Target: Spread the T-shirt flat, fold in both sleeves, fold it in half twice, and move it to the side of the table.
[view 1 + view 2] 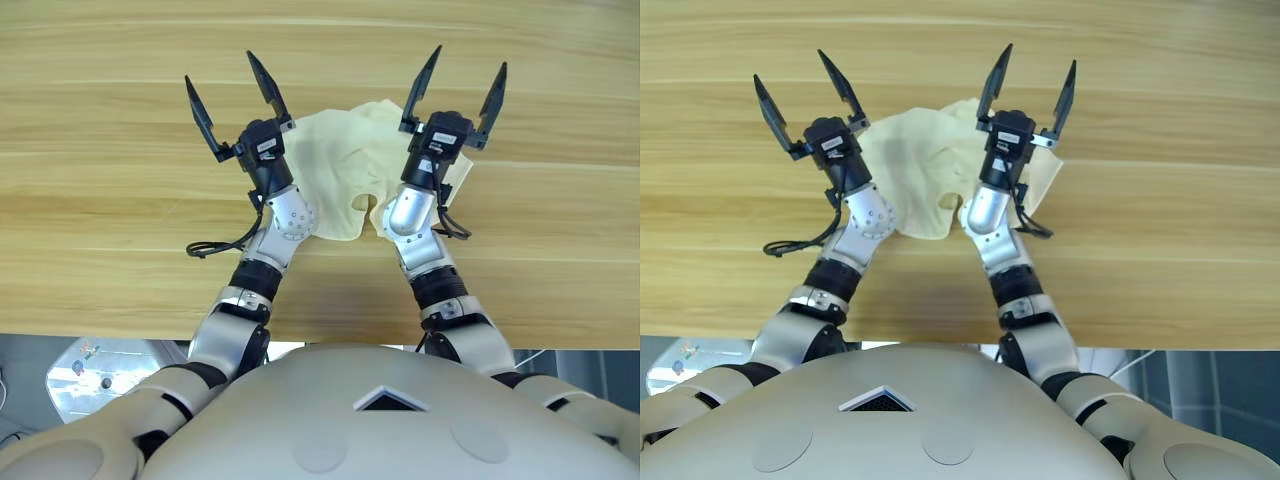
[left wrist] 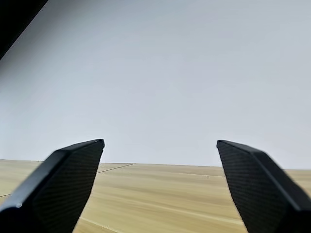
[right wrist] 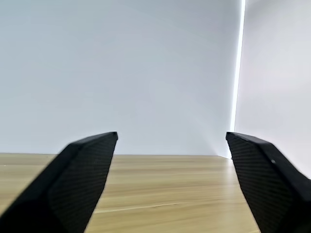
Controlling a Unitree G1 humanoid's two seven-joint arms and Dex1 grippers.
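A pale cream T-shirt (image 1: pixel 345 165) lies crumpled in a small heap on the wooden table (image 1: pixel 100 200), between and partly under my two forearms. My left gripper (image 1: pixel 228 85) is raised over the table just left of the heap, open, nothing between its black fingers (image 2: pixel 58 189). My right gripper (image 1: pixel 466 75) is lifted above the heap's right side, also open and holding nothing, its fingers (image 3: pixel 77 184) spread wide. Both wrists point towards the far side of the table.
A black cable (image 1: pixel 215 247) loops from my left forearm onto the table. The table's near edge (image 1: pixel 120 335) runs in front of my body, with floor and small objects (image 1: pixel 85 370) below it at the left. Bare wood stretches on all sides of the shirt.
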